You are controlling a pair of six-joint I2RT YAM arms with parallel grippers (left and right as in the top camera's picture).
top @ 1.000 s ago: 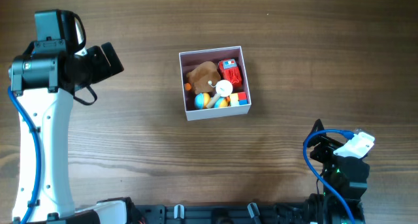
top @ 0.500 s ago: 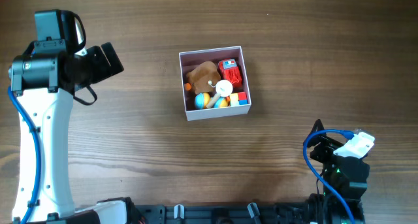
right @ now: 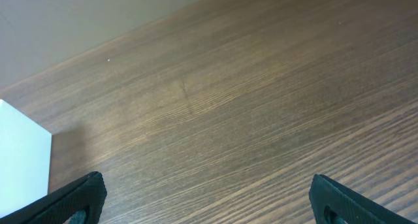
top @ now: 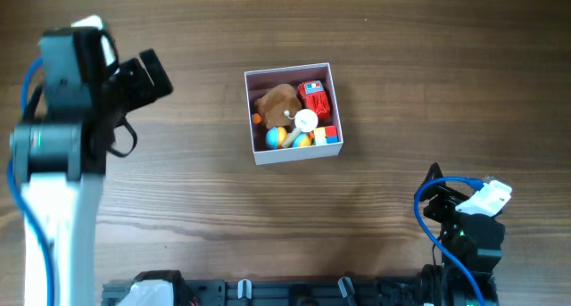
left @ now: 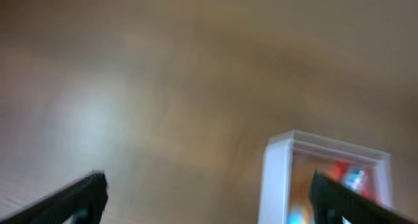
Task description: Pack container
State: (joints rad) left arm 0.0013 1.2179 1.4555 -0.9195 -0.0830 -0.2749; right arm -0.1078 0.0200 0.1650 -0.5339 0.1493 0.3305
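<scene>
Hands gape wide and empty, left hand (left: 210,203) and right hand (right: 208,202) apart from container (top: 300,153).

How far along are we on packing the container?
Done: the container holds a brown plush, red toy, white ball and smaller coloured pieces. In hand: nothing; left pincer and right pincer stand open, empty. Left: no toy shows outside it, so likely nothing.

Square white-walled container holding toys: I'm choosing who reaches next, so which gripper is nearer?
Right: the left gripper hovers left of the white-walled container; the right gripper sits beyond its near-right corner.
</scene>
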